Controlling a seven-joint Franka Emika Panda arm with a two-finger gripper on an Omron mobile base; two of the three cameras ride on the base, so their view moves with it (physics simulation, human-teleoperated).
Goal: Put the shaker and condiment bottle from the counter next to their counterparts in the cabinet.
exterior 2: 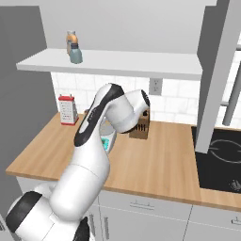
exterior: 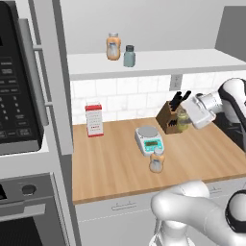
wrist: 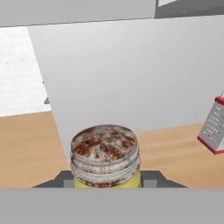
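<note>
Pincer (exterior: 184,120) grips the shaker (exterior: 183,120), holding it above the table (exterior: 115,163) just in front of the knife block (exterior: 169,119) at the far right. Nearer, the condiment bottle (exterior: 156,160) stands on the table beside the scale (exterior: 149,139). Up in the cabinet (exterior: 153,65), the wider orange bottle (exterior: 113,46) and grey-teal shaker (exterior: 129,55) stand side by side.

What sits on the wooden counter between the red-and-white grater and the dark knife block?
In the left base view, a small white kitchen scale sits between the red-and-white box grater and the dark wooden knife block, somewhat nearer the counter's front edge.
</note>
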